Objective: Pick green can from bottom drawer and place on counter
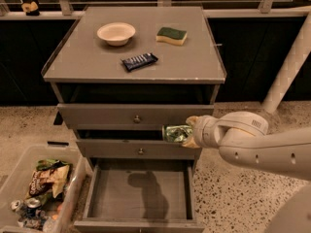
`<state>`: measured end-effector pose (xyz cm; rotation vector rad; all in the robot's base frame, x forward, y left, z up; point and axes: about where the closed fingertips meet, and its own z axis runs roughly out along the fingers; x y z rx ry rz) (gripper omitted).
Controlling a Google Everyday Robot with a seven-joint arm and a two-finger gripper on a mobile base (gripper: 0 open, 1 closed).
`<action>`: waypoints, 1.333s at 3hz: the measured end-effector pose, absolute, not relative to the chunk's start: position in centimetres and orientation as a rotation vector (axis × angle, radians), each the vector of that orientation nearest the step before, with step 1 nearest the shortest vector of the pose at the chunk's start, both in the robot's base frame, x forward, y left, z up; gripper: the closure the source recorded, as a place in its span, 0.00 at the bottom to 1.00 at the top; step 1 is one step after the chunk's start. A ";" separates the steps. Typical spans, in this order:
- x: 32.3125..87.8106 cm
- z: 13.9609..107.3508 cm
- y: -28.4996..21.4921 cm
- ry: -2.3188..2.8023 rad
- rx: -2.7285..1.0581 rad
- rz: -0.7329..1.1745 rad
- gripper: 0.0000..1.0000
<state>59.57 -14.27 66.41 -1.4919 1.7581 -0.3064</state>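
My gripper (187, 132) is shut on the green can (176, 133), a shiny dark green can held sideways in front of the middle drawer, above the right side of the bottom drawer (141, 193). The bottom drawer is pulled out and its tray holds nothing but my arm's shadow. The counter (87, 57) is the grey cabinet top above, higher than the can. My white arm reaches in from the right.
On the counter sit a cream bowl (116, 33), a yellow-green sponge (171, 35) and a dark snack bar (139, 61). A clear bin (19, 169) with snack bags and silver cans stands at the lower left. A white post (289, 69) leans at the right.
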 end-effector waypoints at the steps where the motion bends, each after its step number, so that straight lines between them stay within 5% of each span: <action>1: 59.6 66.3 -14.3 1.759 -1.493 -0.306 1.00; 4: 54.3 76.5 -7.8 1.435 -1.419 -0.083 1.00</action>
